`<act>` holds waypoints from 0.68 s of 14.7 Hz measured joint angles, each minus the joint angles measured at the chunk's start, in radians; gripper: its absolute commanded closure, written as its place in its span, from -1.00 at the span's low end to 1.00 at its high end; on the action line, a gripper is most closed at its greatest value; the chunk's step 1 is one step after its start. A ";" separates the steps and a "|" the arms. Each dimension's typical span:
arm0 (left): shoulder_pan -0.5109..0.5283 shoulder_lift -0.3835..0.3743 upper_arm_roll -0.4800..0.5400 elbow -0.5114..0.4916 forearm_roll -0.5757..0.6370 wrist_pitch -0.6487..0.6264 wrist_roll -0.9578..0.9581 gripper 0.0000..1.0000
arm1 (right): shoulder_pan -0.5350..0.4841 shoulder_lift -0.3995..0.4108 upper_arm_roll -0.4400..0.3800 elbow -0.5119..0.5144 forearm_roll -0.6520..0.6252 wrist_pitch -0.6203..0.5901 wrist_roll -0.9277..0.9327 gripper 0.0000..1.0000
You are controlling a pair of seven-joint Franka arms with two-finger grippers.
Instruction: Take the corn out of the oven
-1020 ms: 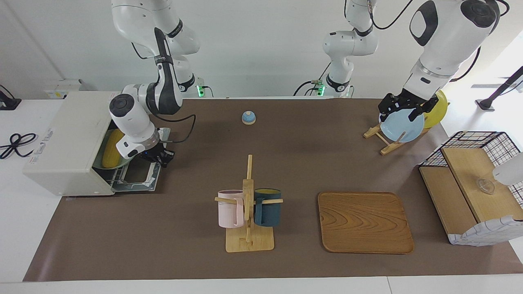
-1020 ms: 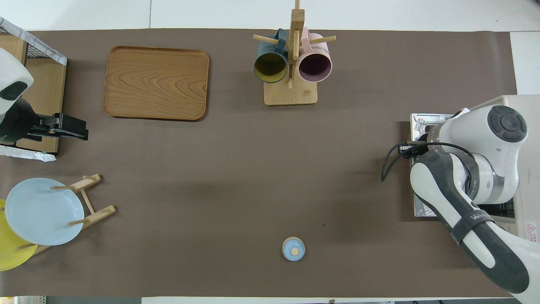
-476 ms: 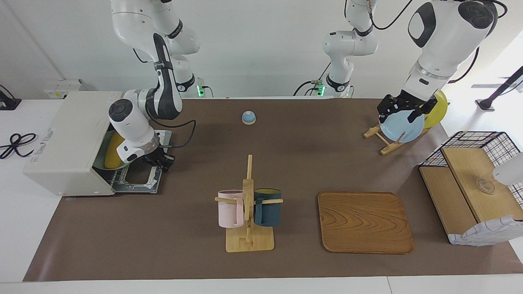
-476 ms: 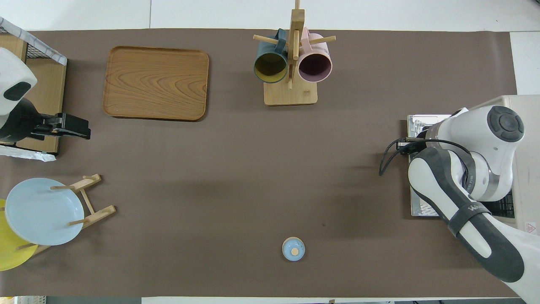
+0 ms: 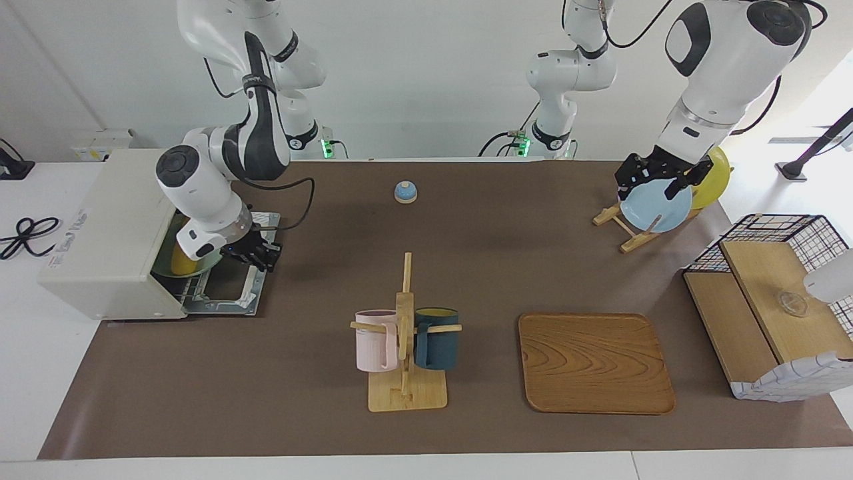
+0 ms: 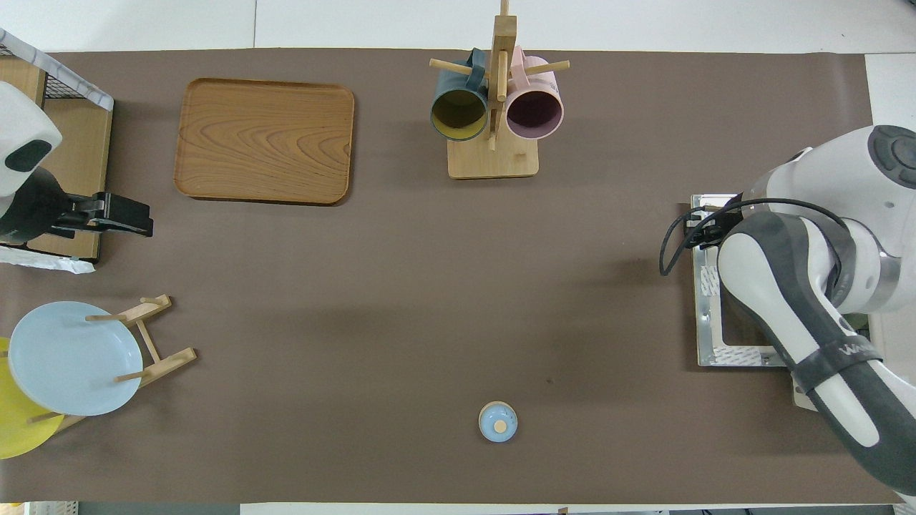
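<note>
Landmark: oven (image 5: 106, 233), at the right arm's end of the desk (image 5: 320, 413), door folded down flat. Corn (image 5: 180, 265) lies inside the oven on a green dish (image 5: 200, 265), mostly hidden by the right arm. Right gripper (image 5: 256, 253) hangs over the open door; whether its fingers are spread or pressed together cannot be told. Left gripper (image 5: 656, 175) waits, spread, over the desk near the blue plate (image 5: 656, 210), well apart from the oven.

No text can be read.
</note>
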 measured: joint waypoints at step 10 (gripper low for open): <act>0.000 -0.001 0.000 0.000 0.000 0.004 0.000 -1.00 | -0.077 -0.057 -0.008 -0.057 -0.125 -0.091 0.077 0.14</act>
